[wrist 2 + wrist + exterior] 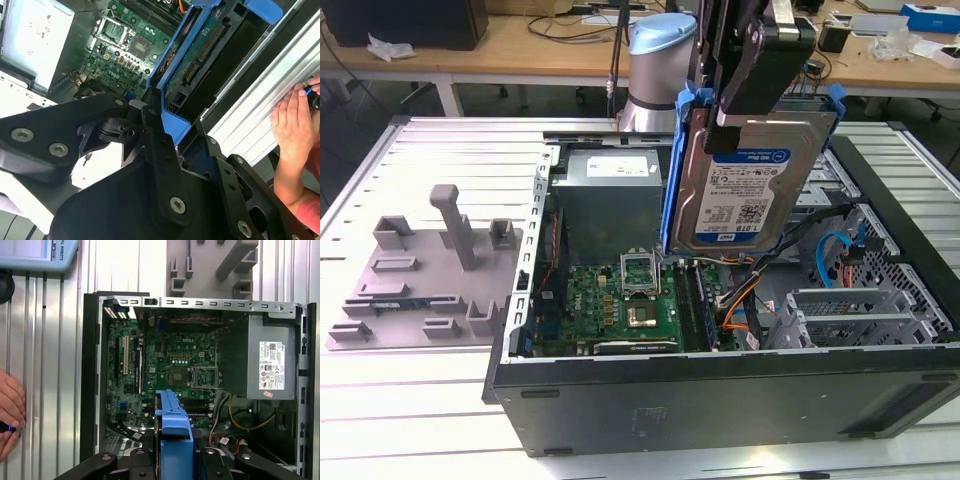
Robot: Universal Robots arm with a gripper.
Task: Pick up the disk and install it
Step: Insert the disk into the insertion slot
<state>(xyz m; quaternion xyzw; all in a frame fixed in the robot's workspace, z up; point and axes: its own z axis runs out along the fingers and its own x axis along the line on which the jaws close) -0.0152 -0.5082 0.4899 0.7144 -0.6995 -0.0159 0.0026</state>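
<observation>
Holds the disk [752,195], a flat rectangular silver hard drive with a blue-and-white label and blue plastic carrier rails, up in the air, clamped by its upper end between the fingers of the black gripper [740,105]. Keeps it nearly upright and slightly tilted, label face toward the exterior view. Carries it above the open black metal desktop computer case [720,395], which lies on the ribbed aluminium table [410,420]. Places it to the right of the grey metal power supply box [610,190] in the exterior view, high over the case between the green motherboard and the grey perforated drive cage [865,310]. Has a grey moulded plastic fixture plate [420,270] flat on the table at the exterior view's left of the case. Catches a person's hand [290,125] [10,407] on the table slats beside the case in both wrist views.
</observation>
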